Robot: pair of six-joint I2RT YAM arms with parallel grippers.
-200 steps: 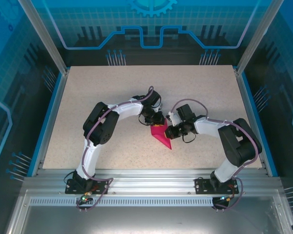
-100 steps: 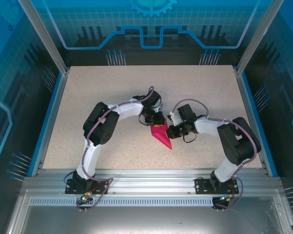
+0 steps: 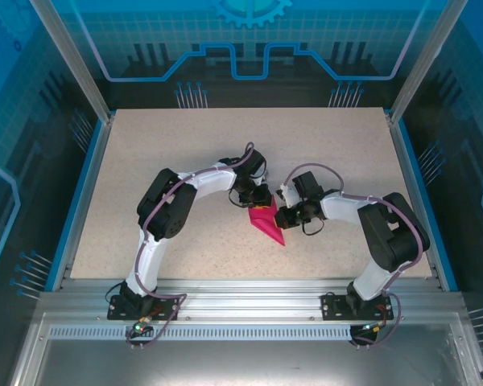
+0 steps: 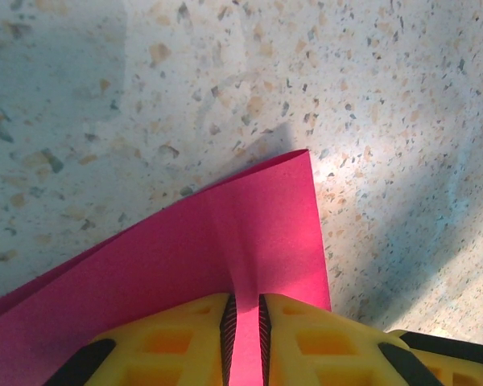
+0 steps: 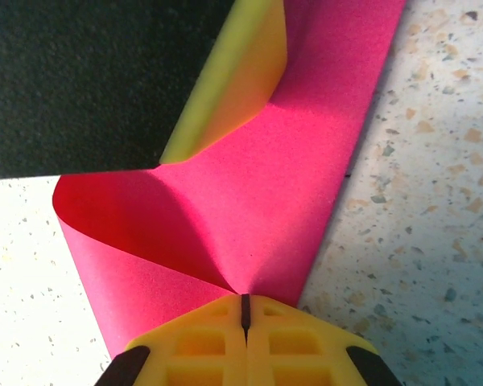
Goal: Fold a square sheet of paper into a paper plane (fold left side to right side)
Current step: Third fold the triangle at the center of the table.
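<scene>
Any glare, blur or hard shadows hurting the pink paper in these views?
Top external: even light, paper small but sharp. Left wrist: table soft and washed pale at upper left, paper edge crisp with a short shadow. Right wrist: paper grain sharp, shaded under its curl; dark blurred mass upper left.

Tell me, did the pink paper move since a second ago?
No. The pink paper stays in the same spot on the speckled table, its point still aimed toward the near edge.
</scene>
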